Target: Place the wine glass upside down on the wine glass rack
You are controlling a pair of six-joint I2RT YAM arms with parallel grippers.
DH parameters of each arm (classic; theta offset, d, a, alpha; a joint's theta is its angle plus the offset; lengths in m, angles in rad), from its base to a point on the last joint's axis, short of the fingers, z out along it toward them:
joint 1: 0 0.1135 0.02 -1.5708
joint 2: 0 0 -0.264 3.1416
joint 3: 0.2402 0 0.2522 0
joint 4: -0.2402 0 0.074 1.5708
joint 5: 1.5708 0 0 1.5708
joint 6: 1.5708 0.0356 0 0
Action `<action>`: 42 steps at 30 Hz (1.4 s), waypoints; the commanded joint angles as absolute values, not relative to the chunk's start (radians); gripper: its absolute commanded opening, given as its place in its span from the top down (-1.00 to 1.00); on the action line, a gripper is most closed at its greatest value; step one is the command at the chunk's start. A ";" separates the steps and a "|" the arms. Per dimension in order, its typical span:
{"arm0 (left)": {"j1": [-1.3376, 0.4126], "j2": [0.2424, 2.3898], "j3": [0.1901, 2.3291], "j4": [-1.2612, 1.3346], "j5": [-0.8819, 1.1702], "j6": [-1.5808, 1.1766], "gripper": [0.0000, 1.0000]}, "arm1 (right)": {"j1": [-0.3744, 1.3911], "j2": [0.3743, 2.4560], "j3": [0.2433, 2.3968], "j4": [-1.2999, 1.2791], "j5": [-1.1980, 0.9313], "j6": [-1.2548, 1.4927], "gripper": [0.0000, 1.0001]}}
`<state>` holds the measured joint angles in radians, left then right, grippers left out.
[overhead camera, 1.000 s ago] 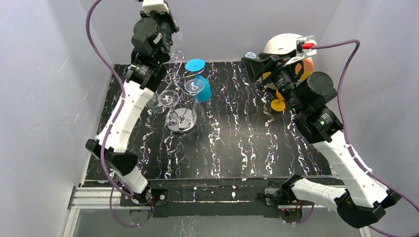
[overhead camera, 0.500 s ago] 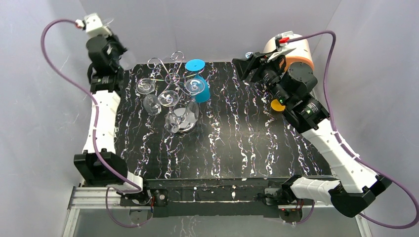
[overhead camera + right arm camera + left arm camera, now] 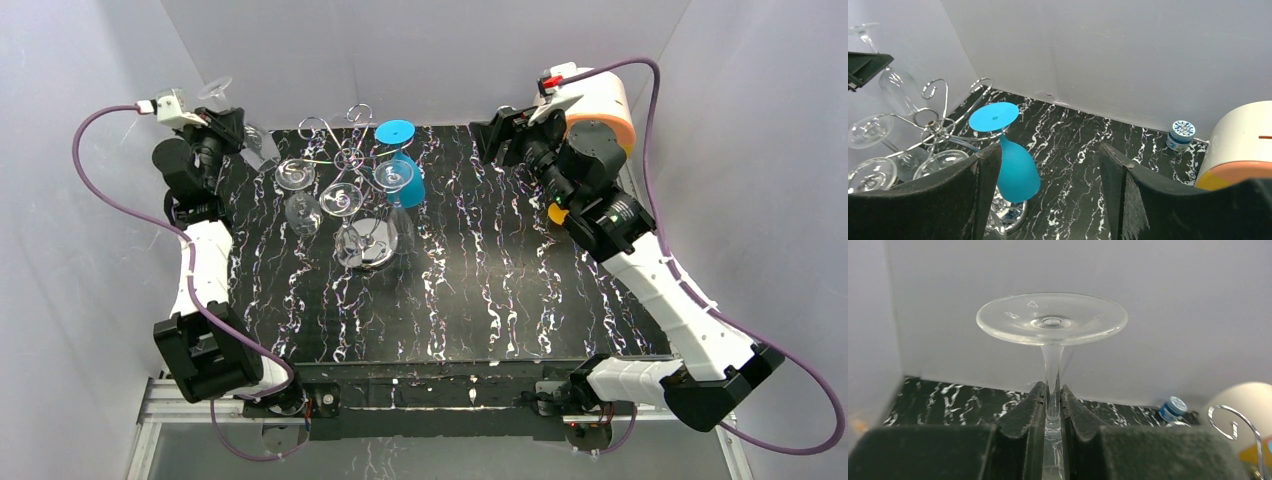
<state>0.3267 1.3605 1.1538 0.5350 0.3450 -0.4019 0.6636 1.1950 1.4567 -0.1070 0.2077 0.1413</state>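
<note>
Wine glass [image 3: 1050, 320]: clear, thin stem, flat round foot uppermost; stem pinched between the closed black fingers of the left tool [image 3: 1052, 389], at the far left, just left of the wine glass rack [image 3: 352, 158]. Rack: silver scrolled wire on a shiny round base, black marbled tabletop [image 3: 480, 290]; carries an inverted matte blue glass [image 3: 402, 172] and seemingly three clear glasses [image 3: 341, 198]. Right tool [image 3: 1045, 159]: spread wide, empty.

Robot test cell, prob. a lab: plain white panel walls [image 3: 430, 50] box in a black marbled tabletop [image 3: 480, 300]; left arm [image 3: 205, 270] & right arm [image 3: 660, 290] bolted by an aluminium rail [image 3: 180, 405], purple cables [image 3: 79, 150] trailing.
</note>
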 commanded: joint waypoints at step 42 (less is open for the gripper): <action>0.235 1.401 0.972 0.925 1.093 -0.147 1.00 | 0.670 1.182 1.453 -0.051 0.219 0.057 -0.58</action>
<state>0.2455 1.3987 0.9524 0.8757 1.0595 -0.1738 0.6636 1.1900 1.4567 -0.1032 0.2100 0.0704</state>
